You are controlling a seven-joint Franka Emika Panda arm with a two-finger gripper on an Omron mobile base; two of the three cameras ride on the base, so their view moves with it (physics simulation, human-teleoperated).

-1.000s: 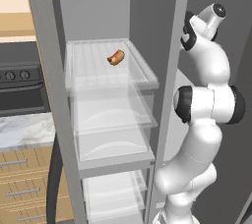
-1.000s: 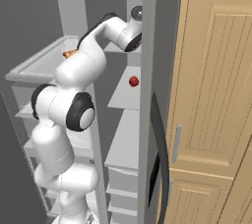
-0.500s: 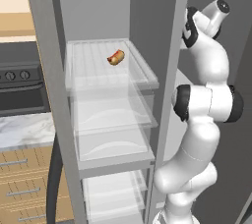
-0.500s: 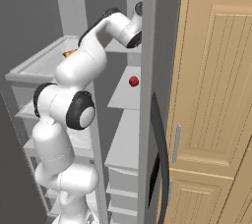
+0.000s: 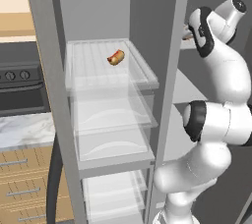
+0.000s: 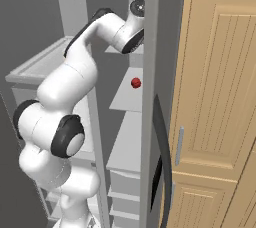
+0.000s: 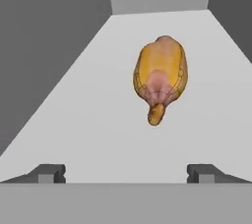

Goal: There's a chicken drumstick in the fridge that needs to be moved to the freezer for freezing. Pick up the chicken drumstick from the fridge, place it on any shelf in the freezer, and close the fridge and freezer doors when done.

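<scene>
Both base views look forward from behind the arm [image 5: 216, 120] at the open fridge; the hand view looks closely along a shelf [image 7: 98, 120].

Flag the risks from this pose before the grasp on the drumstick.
1. The chicken drumstick lies ahead of the open end effector, thin bone end nearest; closing there could slip off or push it deeper along the shelf.
2. The arm reaches around the fridge's divider wall; the elbow might clip it on withdrawal.
</scene>
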